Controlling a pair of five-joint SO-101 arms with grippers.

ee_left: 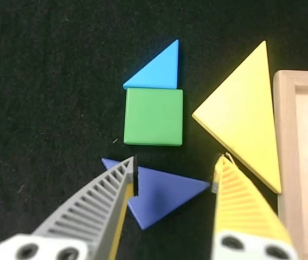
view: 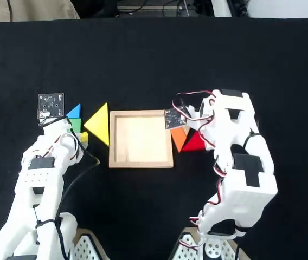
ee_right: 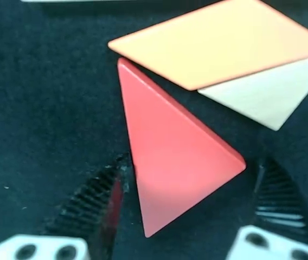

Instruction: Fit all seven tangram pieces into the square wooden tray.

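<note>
High view — yellow triangle [view: 100, 123] is being kept just beside the square wooden tray [view: 141, 163]; wide jaws are being held astride the dark blue triangle [ee_left: 162, 197] by the left gripper [ee_left: 175, 162], the red triangle [ee_right: 170, 162] by the right gripper [ee_right: 191, 165].

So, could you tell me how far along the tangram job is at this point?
Done: nothing; the square wooden tray holds no piece. In hand: the open left gripper straddles the dark blue triangle, and the open right gripper straddles the red triangle. Left: all seven, including the light blue triangle, green square, large yellow triangle, orange parallelogram and pale triangle.
</note>
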